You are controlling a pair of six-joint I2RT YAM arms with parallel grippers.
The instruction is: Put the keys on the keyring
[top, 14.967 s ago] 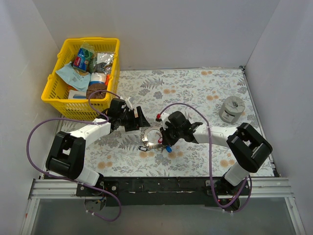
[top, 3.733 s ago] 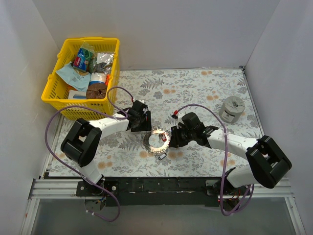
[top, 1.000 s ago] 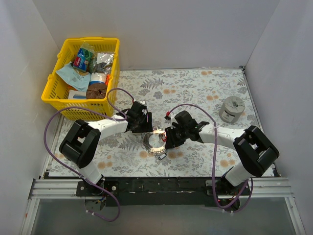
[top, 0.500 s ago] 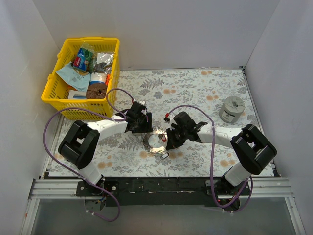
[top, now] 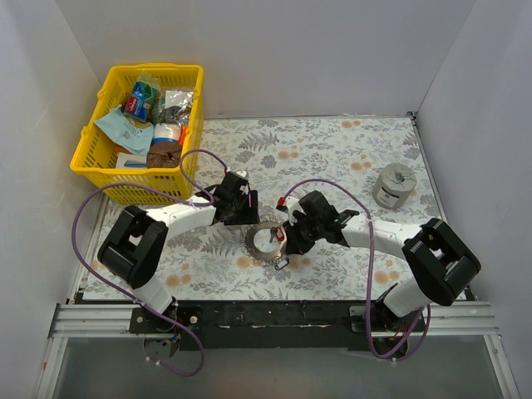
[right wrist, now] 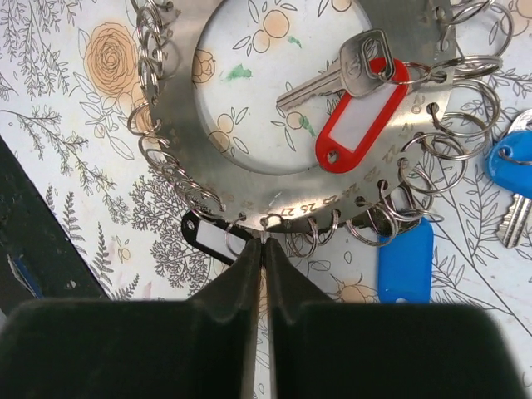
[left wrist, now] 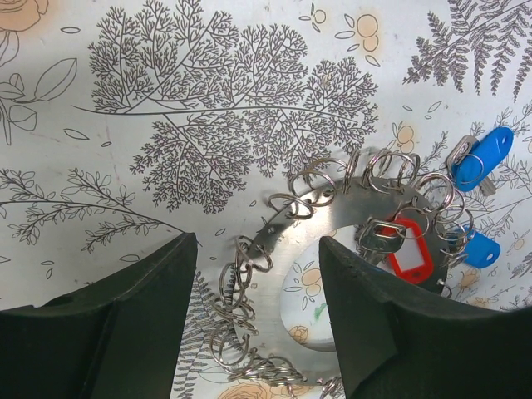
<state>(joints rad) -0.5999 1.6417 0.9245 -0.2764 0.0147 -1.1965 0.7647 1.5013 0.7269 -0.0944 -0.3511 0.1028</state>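
The keyring [right wrist: 249, 189] is a flat plate of silvery metal with a dull, brushed finish, and the small wire rings [right wrist: 154, 137] along its rim are brighter and shine more. The keys [right wrist: 332, 79] have blades of pale, polished metal. The red tag [right wrist: 357, 116], the blue tag [right wrist: 405, 258] and the black tag [right wrist: 208, 235] are of smooth plastic, slightly glossy. The table cover [right wrist: 75, 191] seems a matt printed sheet, paper or vinyl, I cannot tell which. The fingers of the left gripper [left wrist: 258, 249] and the right gripper [right wrist: 263, 245] are of matt black plastic. The basket [top: 108, 189] is glossy yellow plastic, and the grey cylinder [top: 392, 184] looks like dull metal.
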